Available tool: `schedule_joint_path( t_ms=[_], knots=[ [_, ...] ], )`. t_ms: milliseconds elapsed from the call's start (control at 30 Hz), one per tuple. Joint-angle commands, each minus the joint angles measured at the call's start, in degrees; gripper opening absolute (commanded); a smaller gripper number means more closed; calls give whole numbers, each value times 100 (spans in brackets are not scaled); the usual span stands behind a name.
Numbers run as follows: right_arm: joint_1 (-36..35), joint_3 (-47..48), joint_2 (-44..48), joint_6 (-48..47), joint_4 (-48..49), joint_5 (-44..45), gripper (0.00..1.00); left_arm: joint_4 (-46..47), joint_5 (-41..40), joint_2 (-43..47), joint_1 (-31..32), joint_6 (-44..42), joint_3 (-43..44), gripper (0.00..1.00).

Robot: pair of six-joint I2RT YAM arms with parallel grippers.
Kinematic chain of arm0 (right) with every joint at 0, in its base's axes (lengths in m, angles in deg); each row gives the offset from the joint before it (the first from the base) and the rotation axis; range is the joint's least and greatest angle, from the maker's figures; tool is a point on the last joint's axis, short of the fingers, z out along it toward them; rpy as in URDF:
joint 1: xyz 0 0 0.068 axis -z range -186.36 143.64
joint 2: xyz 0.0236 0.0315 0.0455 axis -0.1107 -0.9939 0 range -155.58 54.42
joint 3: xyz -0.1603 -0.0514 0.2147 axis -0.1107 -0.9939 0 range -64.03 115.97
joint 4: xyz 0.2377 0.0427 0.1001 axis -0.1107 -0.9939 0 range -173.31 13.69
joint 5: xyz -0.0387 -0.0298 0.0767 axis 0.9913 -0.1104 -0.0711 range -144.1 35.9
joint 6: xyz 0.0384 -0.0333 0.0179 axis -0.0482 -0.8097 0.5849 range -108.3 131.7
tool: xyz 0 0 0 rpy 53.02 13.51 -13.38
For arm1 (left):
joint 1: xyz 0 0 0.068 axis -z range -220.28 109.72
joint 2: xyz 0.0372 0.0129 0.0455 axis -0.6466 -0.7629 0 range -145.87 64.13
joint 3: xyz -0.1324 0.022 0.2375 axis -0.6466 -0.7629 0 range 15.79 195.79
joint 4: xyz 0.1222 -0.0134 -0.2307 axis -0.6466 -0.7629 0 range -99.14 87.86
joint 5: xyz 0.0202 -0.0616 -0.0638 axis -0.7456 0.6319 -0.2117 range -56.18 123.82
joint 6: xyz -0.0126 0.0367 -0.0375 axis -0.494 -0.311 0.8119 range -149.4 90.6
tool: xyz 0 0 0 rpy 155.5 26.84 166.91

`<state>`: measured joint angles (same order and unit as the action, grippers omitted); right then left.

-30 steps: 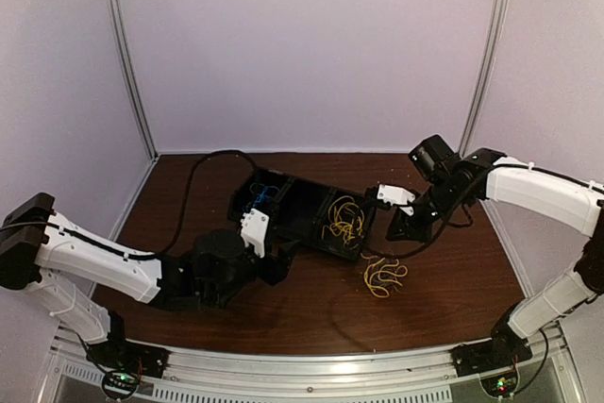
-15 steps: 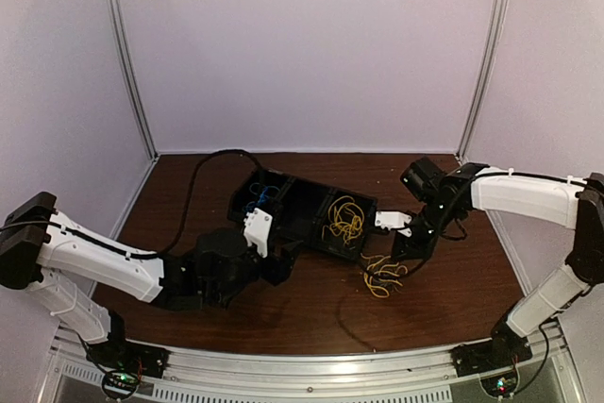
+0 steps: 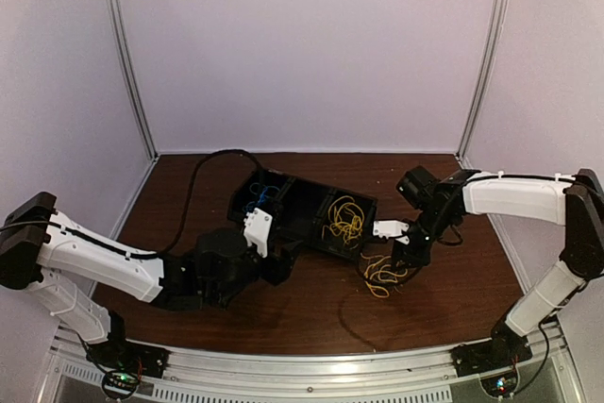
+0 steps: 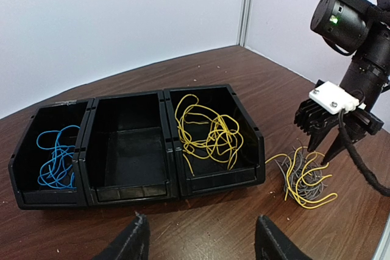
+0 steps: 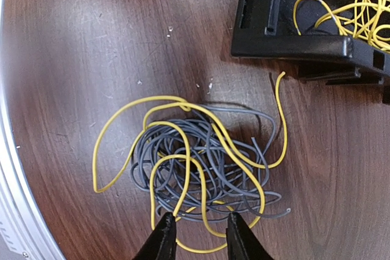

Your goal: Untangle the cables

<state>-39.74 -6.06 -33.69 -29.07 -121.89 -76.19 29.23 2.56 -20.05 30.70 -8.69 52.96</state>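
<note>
Right pincer (image 5: 198, 228) lower now, open over grey-and-yellow cables (image 5: 201, 162), just beside black bins (image 5: 292, 47); left pincer (image 4: 201, 237) open.

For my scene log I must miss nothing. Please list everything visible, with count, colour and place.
table: one, brown wood, under everything
bins: three, black, joined in a row on the table
blue cables: one bundle, blue, in one end bin
yellow cables: one bundle, yellow, in the other end bin
cable tangle: one, grey and yellow, on the table beside that bin
left gripper: one, black, open, facing the bins
right gripper: one, black, open, above the cable tangle
</note>
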Motion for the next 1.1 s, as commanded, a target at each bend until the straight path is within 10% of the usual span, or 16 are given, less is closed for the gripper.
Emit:
schedule_joint_path(
  t_ms=[0,267,500,667,1067],
  knots=[
    [7,-50,-183,-2,229,144,30,89,15,66,-1,20,28,60],
    [-1,-40,-311,102,504,333,29,75,-12,130,2,56,-8,60],
    [2,74,-85,124,323,329,0,83,-13,98,4,36,40,60],
    [1,595,402,151,-337,53,0,122,106,31,-4,-68,150,61],
    [-202,2466,1217,274,-1426,-1688,0,1502,2281,-450,32,-1071,771,61]
  ],
)
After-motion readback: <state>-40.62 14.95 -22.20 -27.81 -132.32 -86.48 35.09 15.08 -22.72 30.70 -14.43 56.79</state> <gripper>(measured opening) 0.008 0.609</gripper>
